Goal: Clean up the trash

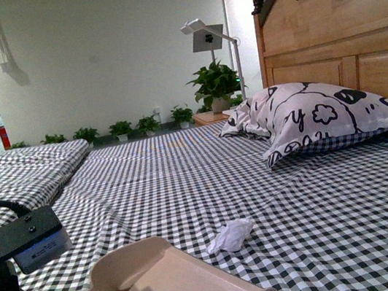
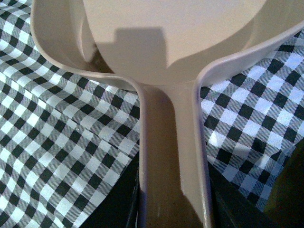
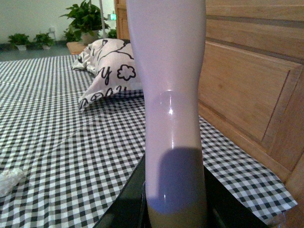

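The left claw [image 2: 173, 209] is clenched on the handle of a beige plastic dustpan [image 1: 157, 288], with the handle running straight between its dark jaws and the pan's open mouth pointing away from it over the black-and-white checked sheet of the bed [image 1: 184, 176]. The right claw [image 3: 175, 209] grasps a glossy pale handle [image 3: 168, 95] that rises out of its jaws. The working end of that handle is out of view, so I cannot tell what tool it is, though a brush seems likely. The trash, a small crumpled white paper wad [image 1: 230, 236], lies on the sheet just beyond the dustpan's front lip, ahead of the left claw and not yet inside the pan. It is well apart from the right claw's handle. Far past both claws, a black-and-white patterned pillow [image 1: 315, 119] leans at the wooden headboard [image 3: 247, 85]. The step in hand looks like the sweep-up itself. The next move probably calls for laying the pan's lip flat against the sheet beside the wad, then bringing the right tool behind it to push it in gently, since so light a wad could skid or snag a fold.
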{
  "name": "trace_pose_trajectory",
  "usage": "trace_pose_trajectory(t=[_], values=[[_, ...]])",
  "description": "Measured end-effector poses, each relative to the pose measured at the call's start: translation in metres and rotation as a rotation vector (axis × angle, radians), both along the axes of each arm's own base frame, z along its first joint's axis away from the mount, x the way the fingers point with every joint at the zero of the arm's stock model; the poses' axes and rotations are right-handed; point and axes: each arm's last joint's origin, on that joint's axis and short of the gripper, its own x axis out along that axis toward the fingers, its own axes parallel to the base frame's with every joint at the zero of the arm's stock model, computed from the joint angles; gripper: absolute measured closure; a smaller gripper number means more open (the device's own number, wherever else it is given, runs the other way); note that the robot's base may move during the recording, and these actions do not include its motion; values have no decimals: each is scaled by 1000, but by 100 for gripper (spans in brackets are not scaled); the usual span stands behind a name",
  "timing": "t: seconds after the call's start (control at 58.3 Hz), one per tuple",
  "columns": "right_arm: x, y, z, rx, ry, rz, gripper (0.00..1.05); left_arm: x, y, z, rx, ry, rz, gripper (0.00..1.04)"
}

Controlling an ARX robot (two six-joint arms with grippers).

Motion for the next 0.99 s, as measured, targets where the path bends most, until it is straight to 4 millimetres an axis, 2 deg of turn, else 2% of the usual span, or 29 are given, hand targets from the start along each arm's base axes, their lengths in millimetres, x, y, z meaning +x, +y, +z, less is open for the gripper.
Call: trace_pose_trajectory(t=[0.274,0.463,0.926,0.994], values=[[0,0,0,0,0,0,85,1,0,1,12,-40,-3,78],[0,0,0,0,0,0,85,-3,-1,-9,28,-36,-5,78],[0,0,0,0,0,0,85,-3,-1,-9,31,-38,-9,78],[7,1,-1,-16,140,78,85,-3,-1,-9,32,-39,-9,78]])
